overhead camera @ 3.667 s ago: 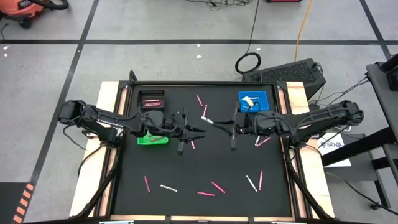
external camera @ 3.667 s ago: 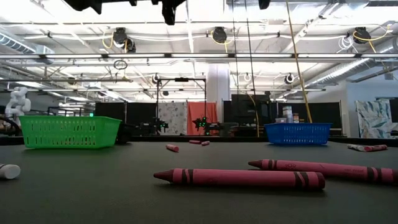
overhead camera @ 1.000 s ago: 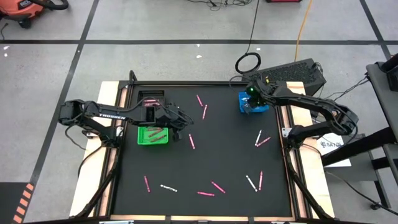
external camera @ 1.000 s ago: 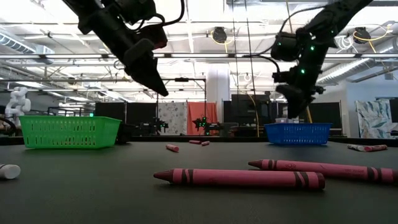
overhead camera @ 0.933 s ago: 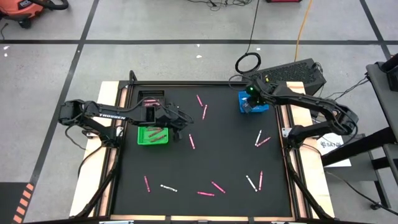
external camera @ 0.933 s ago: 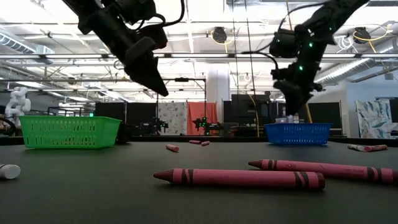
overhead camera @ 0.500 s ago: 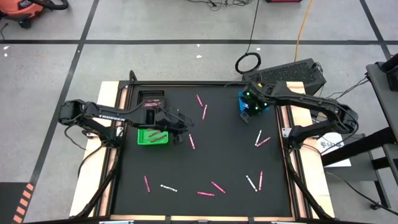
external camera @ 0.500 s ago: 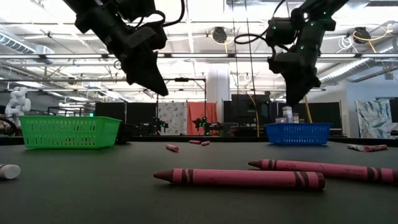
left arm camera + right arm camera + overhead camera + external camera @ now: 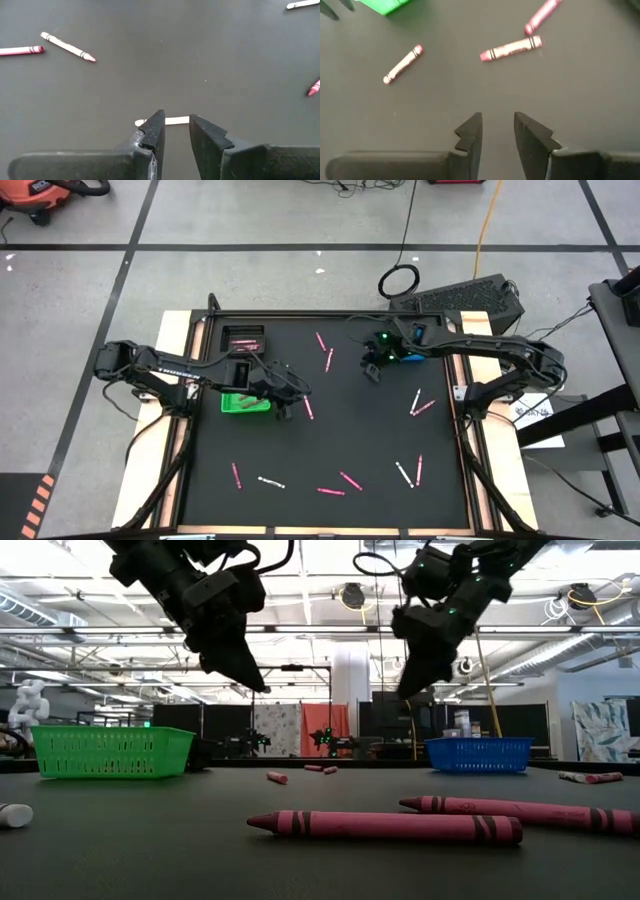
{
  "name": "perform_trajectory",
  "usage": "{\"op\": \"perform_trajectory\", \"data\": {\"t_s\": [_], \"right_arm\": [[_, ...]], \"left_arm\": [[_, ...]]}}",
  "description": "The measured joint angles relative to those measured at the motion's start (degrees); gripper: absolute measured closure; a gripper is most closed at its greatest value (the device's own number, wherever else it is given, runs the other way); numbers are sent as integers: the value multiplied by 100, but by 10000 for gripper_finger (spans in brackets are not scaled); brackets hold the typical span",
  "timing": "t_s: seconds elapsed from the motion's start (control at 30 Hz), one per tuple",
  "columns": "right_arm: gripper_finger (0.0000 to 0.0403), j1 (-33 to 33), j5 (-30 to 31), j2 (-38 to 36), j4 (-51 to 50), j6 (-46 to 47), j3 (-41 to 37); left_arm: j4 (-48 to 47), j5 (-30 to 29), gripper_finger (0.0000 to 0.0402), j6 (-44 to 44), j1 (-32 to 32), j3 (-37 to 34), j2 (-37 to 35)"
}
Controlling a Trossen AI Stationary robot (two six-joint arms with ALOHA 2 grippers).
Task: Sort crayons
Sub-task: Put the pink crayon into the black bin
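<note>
Crayons, thin pink and white paper-wrapped sticks (image 9: 337,477), are lying scattered on the black table (image 9: 350,430). Left gripper (image 9: 284,414), jaws narrowly parted and empty, is hovering beside the green plastic basket (image 9: 244,402) over a pale crayon (image 9: 165,121); it should be descending straddling it. Right gripper (image 9: 371,373), narrowly parted, empty, is hovering near the blue basket (image 9: 412,357).

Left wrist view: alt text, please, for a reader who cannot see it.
The left gripper hangs over the black table, fingers slightly apart and empty, a pale crayon lying just beyond the tips. More crayons lie scattered farther off.
</note>
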Motion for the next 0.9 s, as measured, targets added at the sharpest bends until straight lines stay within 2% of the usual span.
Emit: {"op": "perform_trajectory", "data": {"t_s": [0.17,0.53,0.77,0.9], "right_arm": [[303,94,-9,293,532,-129,2],[303,232,1,412,603,-214,2],[303,230,-7,584,1299,-1398,2],[303,169,-4,879,1185,-1959,314]], "left_arm": [[17,-4,309,10,0,0,0],[559,-175,309,30,376,-6,50],[588,-170,309,43,704,-4,46],[561,-170,309,51,900,-4,46]]}}
